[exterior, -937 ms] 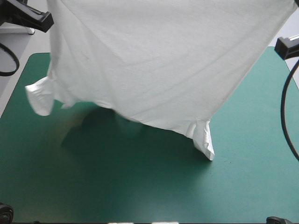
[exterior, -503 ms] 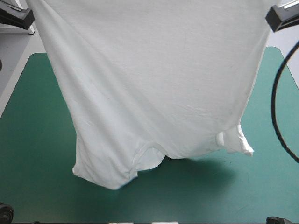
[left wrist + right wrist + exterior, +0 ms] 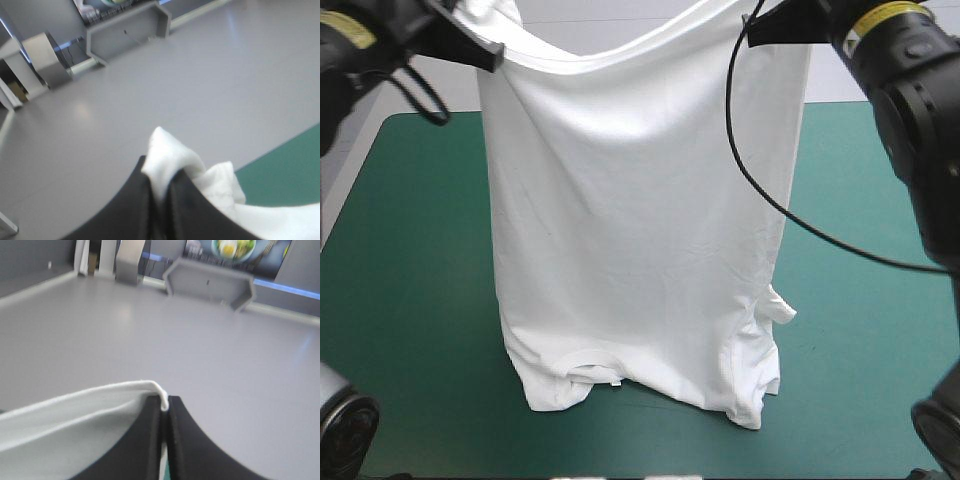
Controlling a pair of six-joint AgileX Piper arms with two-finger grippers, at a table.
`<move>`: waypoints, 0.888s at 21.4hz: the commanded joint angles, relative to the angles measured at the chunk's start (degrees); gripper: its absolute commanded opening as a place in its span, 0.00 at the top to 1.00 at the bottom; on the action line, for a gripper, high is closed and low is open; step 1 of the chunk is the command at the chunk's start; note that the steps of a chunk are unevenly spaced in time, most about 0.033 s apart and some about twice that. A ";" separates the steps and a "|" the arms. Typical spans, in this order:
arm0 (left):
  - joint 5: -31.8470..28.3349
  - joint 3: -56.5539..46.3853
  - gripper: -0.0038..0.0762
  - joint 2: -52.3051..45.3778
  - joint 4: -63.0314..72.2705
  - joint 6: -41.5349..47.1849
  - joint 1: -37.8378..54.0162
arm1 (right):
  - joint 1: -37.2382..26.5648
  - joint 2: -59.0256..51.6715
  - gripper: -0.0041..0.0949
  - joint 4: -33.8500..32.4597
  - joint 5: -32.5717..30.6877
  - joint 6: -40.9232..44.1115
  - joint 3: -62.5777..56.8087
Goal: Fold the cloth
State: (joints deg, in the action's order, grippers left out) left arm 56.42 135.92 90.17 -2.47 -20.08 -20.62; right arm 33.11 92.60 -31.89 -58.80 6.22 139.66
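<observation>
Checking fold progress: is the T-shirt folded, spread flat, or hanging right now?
Hanging, unfolded. The left gripper and right gripper each pinch a top corner, holding the T-shirt up; its collar end rests on the teal-green cover.

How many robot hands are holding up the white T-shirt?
2. The left gripper is shut on one upper corner of the hanging T-shirt, toward the table's left side. The right gripper is shut on the other upper corner, toward the right.
</observation>
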 commanded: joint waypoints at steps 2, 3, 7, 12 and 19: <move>-13.27 -7.24 0.96 4.85 -0.27 3.90 -0.36 | -14.86 6.75 0.98 12.66 5.61 -1.37 0.97; -15.39 -8.42 0.96 6.38 -0.10 4.35 -0.26 | -16.51 7.91 0.98 12.80 6.45 -0.68 0.97; -25.86 -9.37 0.96 18.60 1.04 8.47 0.67 | -25.32 16.33 0.98 16.28 9.47 -0.37 0.97; -38.44 -9.37 0.96 31.64 1.04 8.86 0.75 | -28.91 26.31 0.98 18.81 11.58 0.04 0.97; -51.65 -9.37 0.41 40.55 1.04 9.17 0.80 | -28.91 35.94 0.51 29.65 12.66 -3.53 0.97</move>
State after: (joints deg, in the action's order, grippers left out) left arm 13.13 124.78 133.63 -1.83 -11.74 -19.90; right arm 4.80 130.41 -3.45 -50.76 3.66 138.99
